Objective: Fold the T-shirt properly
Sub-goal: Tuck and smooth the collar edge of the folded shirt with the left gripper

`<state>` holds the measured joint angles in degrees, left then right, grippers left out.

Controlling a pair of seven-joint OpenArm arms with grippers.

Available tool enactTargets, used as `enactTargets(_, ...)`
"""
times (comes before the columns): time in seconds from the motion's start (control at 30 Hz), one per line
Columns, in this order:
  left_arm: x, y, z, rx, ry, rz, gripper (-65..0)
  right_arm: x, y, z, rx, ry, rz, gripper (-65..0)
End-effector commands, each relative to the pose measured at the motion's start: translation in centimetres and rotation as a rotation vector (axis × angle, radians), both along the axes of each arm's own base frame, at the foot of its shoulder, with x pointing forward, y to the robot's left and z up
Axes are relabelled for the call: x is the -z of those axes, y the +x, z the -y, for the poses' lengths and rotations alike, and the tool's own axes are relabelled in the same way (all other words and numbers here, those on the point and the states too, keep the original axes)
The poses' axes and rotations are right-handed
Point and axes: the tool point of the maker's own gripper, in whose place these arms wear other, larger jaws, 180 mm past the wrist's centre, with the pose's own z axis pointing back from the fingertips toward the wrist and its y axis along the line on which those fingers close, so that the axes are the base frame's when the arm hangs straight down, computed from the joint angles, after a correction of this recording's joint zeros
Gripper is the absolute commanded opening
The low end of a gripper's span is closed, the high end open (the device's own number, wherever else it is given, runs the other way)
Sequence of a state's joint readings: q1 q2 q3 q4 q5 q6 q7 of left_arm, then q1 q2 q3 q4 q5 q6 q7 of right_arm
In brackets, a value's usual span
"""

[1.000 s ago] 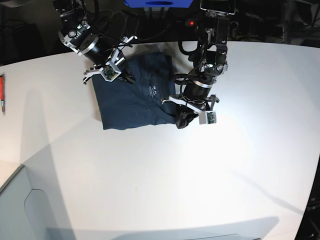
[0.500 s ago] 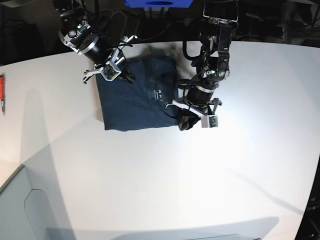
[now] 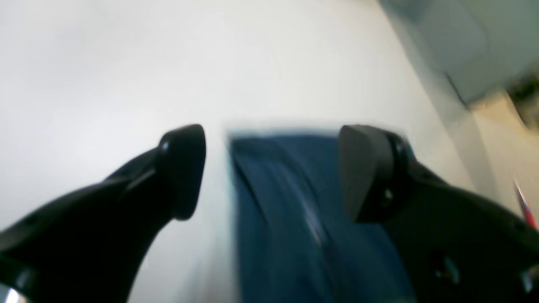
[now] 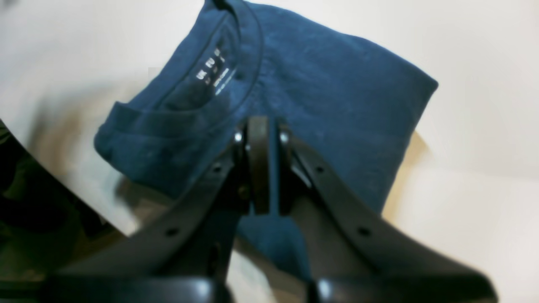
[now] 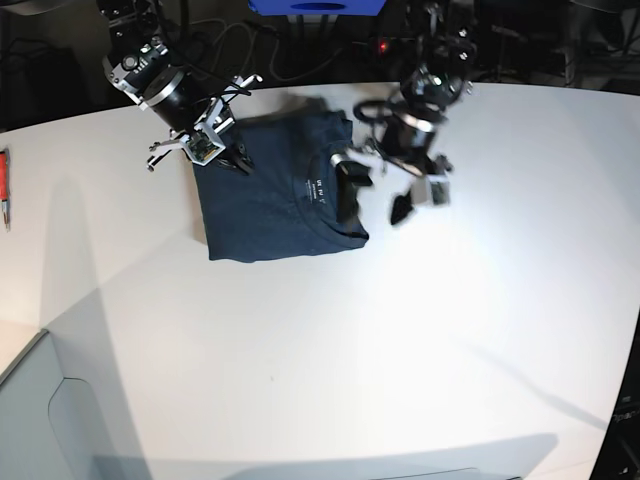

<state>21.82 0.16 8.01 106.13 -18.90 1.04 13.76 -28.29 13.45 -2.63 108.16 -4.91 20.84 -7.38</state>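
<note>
The dark navy T-shirt [image 5: 270,205] lies folded into a rough rectangle on the white table, neck side up, with its white printed label [image 5: 318,187] showing. My left gripper [image 5: 376,197] hangs open just off the shirt's right edge and holds nothing. In the blurred left wrist view its fingers [image 3: 181,168] stand wide apart over the T-shirt's [image 3: 294,219] edge. My right gripper [image 5: 228,156] is shut at the shirt's back left corner. In the right wrist view the right gripper [image 4: 262,168] has its jaws pressed together above the flat T-shirt [image 4: 328,97], near the label [image 4: 214,69].
A red pen [image 5: 4,190] lies at the table's far left edge. A grey bin [image 5: 40,420] stands past the front left corner. A blue object [image 5: 315,6] and cables sit behind the table's back edge. White tabletop [image 5: 400,340] stretches in front of the shirt.
My left gripper has opened, let go of the shirt's right edge and drawn back and up. The shirt's right side has settled flat. The right gripper shifted slightly back-left, still shut.
</note>
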Motion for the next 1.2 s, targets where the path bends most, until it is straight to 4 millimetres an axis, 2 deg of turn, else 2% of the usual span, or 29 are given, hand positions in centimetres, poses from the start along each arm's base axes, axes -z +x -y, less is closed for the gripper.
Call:
enactTargets(0.0,-0.9,-0.3,1.2,0.022,-0.033,0.027,-18.0,-1.2,0.4,0.0,0.002,0.025,0.041,-64.6)
enactTargets(0.17,1.3,-2.8,4.1,0.088,-0.061,-0.055,-17.9,-1.2,0.5,0.5,0.016,0.016,0.042,-64.6)
enactTargets(0.37,1.4,-4.3,3.7,0.084,-0.061,-0.079,-17.9,-0.9,0.1,0.5,0.016,0.016,0.03,-64.6)
enactTargets(0.67,2.0,-3.9,2.2,0.055,-0.033,-0.083,-18.1,-0.6,-0.2,0.5,0.018,0.017,0.016,-64.7)
enactTargets(0.77,3.4,-4.0,2.2,0.06,-0.025,-0.114,-18.2,-0.5,-0.3,0.5,0.018,0.017,0.013,-64.7)
enactTargets(0.87,3.3,-2.5,2.4,0.061,-0.025,-0.094,-18.2,-0.5,-0.4,0.5,0.019,0.018,0.012,-64.7)
enactTargets(1.0,3.8,-1.6,2.6,0.063,-0.031,-0.095,-18.2,-0.4,-0.4,0.6,0.018,0.016,0.01,-64.7)
enactTargets(1.17,4.9,-1.4,2.5,0.045,-0.129,-0.146,-18.2,-0.4,-0.4,0.6,0.018,0.014,0.009,-64.7)
